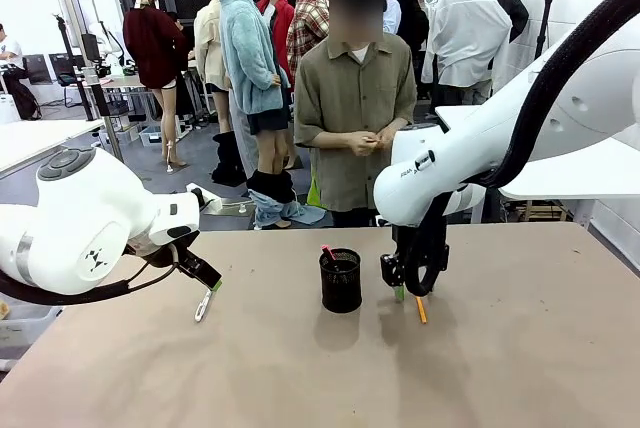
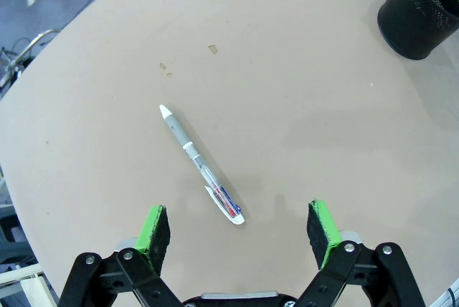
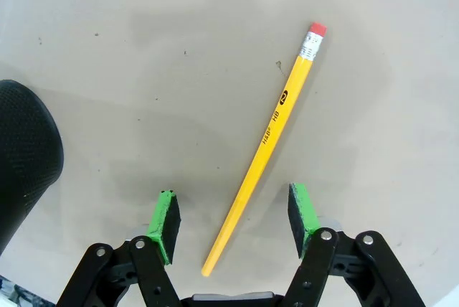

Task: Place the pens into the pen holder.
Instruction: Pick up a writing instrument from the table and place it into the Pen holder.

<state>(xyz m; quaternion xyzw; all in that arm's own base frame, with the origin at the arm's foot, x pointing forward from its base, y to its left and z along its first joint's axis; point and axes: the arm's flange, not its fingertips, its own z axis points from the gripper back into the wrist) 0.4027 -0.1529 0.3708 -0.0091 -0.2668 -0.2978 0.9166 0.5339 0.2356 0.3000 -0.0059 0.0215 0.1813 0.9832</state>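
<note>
Left gripper [image 2: 239, 224]: fingers spread, nothing between them, held over the surface [image 2: 323, 106]. A white pen [image 2: 201, 167] with a clear barrel lies flat just ahead of the fingers, apart from both.

Right gripper [image 3: 232, 203]: fingers spread, pointing down at the surface just beside the pen holder [image 1: 341, 281]. A yellow pencil [image 3: 276, 124] lies flat, eraser end pointing away. Its other end sits in the gap between the fingers, clear of both pads.

The pen holder stands upright mid-surface, between the two grippers. A red-tipped pen [image 1: 327, 251] stands in it.
</note>
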